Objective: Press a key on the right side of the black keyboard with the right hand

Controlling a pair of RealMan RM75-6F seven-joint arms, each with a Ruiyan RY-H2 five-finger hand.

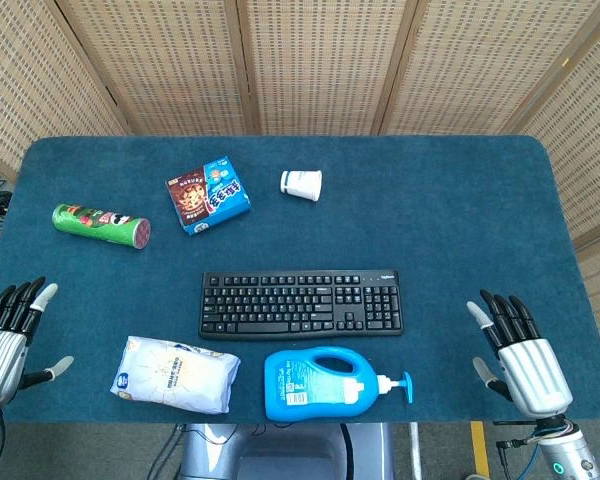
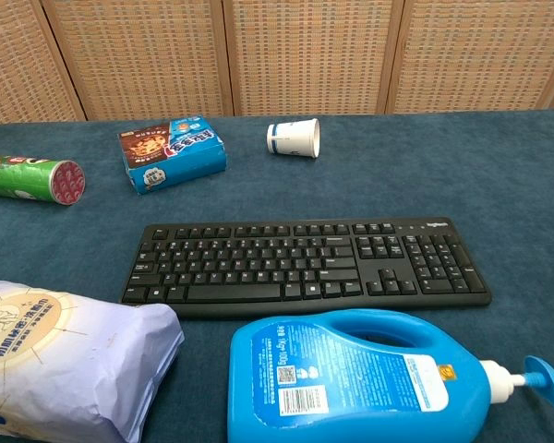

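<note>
The black keyboard [image 1: 300, 303] lies flat in the middle of the blue table, also seen in the chest view as keyboard [image 2: 305, 262], its number pad at the right end. My right hand [image 1: 518, 352] hovers at the table's front right corner, open with fingers spread, well to the right of the keyboard and holding nothing. My left hand [image 1: 5, 335] is at the front left edge, open and empty. Neither hand shows in the chest view.
A blue detergent bottle [image 1: 325, 383] lies just in front of the keyboard, its pump pointing right. A white bag [image 1: 175, 374] lies front left. Behind are a green chip can [image 1: 101, 225], a snack box [image 1: 208, 194] and a tipped paper cup [image 1: 301, 184].
</note>
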